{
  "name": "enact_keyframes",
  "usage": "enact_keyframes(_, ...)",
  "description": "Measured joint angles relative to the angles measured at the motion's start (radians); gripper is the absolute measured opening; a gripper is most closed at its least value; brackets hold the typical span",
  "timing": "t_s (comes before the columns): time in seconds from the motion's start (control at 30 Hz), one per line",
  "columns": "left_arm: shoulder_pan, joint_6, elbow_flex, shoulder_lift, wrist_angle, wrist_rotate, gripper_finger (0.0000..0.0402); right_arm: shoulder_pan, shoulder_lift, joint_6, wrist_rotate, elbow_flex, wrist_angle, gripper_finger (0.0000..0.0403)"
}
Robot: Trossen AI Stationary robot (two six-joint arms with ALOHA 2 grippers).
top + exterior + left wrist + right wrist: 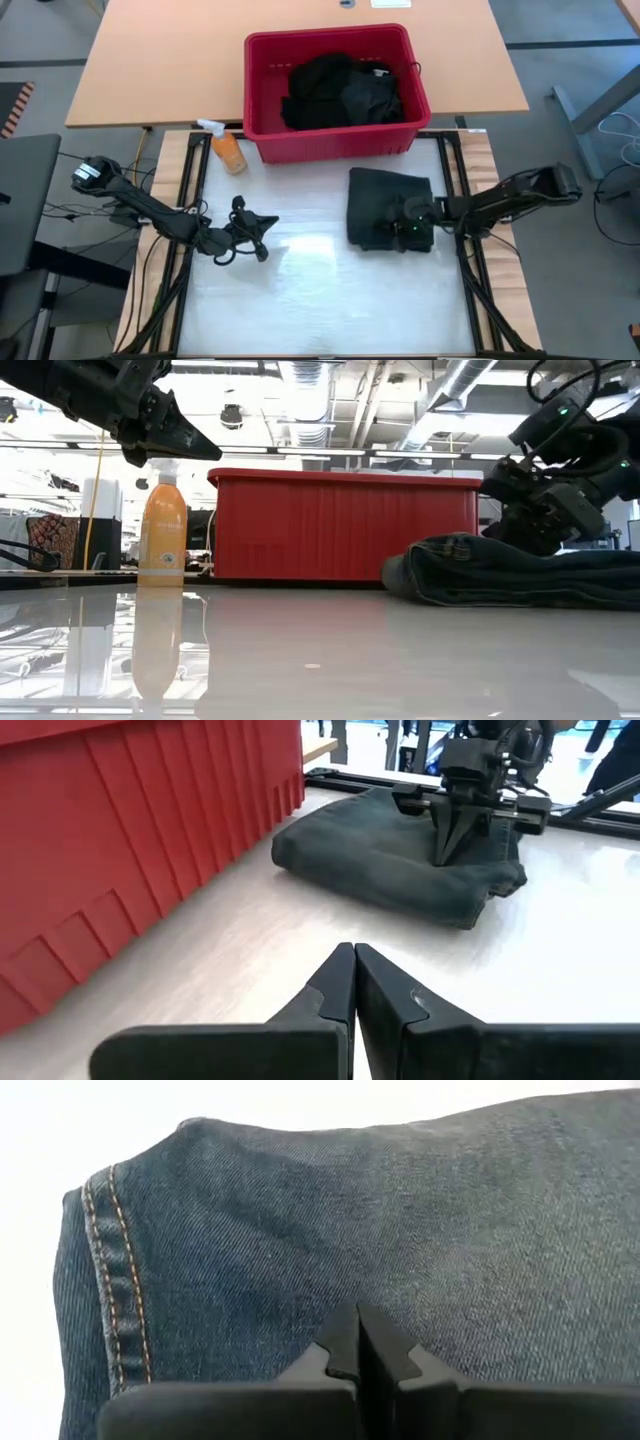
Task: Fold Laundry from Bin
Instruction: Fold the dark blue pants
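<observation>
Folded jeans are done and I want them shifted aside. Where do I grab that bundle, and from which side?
Take the folded jeans at the thick rounded fold edge facing the table's middle, coming in low from that side. The layers stack there, so one pinch should catch them all. The right gripper, shut, presses on top; the left gripper, shut, hangs nearest that edge.

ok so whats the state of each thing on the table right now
left gripper: shut, empty, above bare table
right gripper: shut, pressing on the folded garment
folded garment: dark denim, folded flat in front of the bin
bin: upright, dark laundry piled inside
spray bottle: upright, left of the bin
</observation>
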Motion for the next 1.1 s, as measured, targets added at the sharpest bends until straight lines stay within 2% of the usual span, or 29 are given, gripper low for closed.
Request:
enact_keyframes(0.17, 0.000, -0.019, 0.000, 0.000, 0.000, -0.004, 0.0000, -0.085, -0.012, -0.094, -0.153, 0.000, -0.012, 0.0017)
enact_keyframes(0.43, 0.000, -0.017, 0.000, 0.000, 0.000, -0.005, 0.0000, -0.091, -0.017, -0.097, -0.213, 0.002, -0.034, 0.0017)
enact_keyframes(0.6, 0.000, -0.005, 0.000, 0.000, 0.000, -0.005, 0.0000, -0.030, -0.047, -0.090, -0.204, 0.043, -0.090, 0.0017)
enact_keyframes(0.83, 0.000, -0.003, 0.000, 0.000, 0.000, -0.007, 0.0000, 0.066, -0.104, -0.067, -0.057, 0.182, -0.081, 0.0017)
enact_keyframes(1.1, 0.000, -0.002, 0.001, 0.000, -0.005, 0.002, 0.0000, 0.206, 0.012, 0.016, -0.036, 0.236, -0.090, 0.0017)
